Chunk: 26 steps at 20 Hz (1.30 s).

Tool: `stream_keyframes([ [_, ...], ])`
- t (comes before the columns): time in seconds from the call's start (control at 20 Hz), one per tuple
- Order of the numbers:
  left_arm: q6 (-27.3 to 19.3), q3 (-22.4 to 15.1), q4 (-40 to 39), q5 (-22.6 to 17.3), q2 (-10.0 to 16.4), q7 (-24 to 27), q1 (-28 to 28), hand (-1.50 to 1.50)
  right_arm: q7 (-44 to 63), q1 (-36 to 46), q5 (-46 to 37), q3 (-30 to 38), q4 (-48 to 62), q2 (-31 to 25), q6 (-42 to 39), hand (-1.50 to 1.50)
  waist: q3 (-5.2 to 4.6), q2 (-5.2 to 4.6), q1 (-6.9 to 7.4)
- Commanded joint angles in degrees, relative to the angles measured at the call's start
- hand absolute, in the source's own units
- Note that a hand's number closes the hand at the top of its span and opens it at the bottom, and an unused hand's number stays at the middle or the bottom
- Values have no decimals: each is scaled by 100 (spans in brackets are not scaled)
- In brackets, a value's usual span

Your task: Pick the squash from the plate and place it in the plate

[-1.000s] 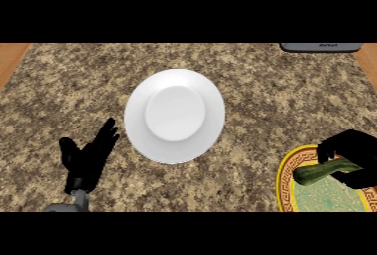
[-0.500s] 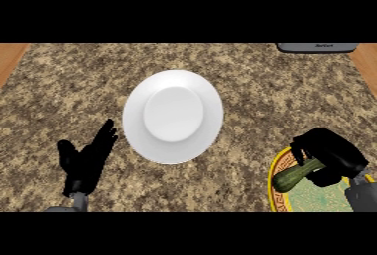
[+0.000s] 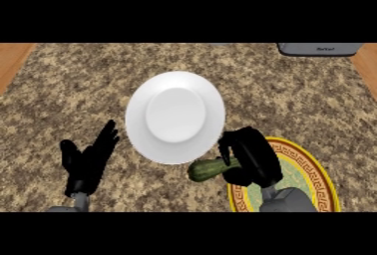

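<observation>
A dark green squash [image 3: 206, 170] is held in my right hand [image 3: 253, 158], whose fingers curl round its right end. It hangs over the counter between the white plate [image 3: 175, 115] and the yellow patterned plate [image 3: 303, 175], just below the white plate's lower rim. The white plate lies in the middle of the counter with nothing on it. The patterned plate sits at the lower right, partly hidden by my right forearm. My left hand [image 3: 87, 159] rests open at the lower left, fingers up.
The counter top [image 3: 74, 89] is speckled brown stone, with wooden strips at its far left and right edges. A grey appliance [image 3: 318, 49] stands at the back right corner.
My right hand has carried the squash leftward, off the patterned plate toward the white plate's lower rim. The left hand has hardly moved.
</observation>
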<state>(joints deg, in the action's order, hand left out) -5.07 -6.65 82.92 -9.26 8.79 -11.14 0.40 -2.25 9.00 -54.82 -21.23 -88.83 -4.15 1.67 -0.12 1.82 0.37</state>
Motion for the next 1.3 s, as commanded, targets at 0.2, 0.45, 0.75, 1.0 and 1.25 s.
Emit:
stream_keyframes([
  [0.2,36,-35,-112,-5,7,-113,51,0,2220,-135,-42,-1131,-750,407,1885,150,12,-41,46],
  [0.45,-16,-71,-159,17,-83,-129,-37,0,3611,-95,-303,-1848,-847,412,3255,150,4,-125,76],
  [0.75,-93,-147,-223,146,-145,-118,-146,0,5179,665,-1239,-2376,-413,414,4514,150,-11,-171,120],
  [1.0,148,-12,-84,-46,51,-186,-35,0,6277,1268,-2242,-2126,443,414,5057,150,1,-182,171],
  [1.25,-38,-237,-271,159,-255,-131,-171,0,7131,2454,-2346,-1862,1553,414,5317,150,10,-242,269],
])
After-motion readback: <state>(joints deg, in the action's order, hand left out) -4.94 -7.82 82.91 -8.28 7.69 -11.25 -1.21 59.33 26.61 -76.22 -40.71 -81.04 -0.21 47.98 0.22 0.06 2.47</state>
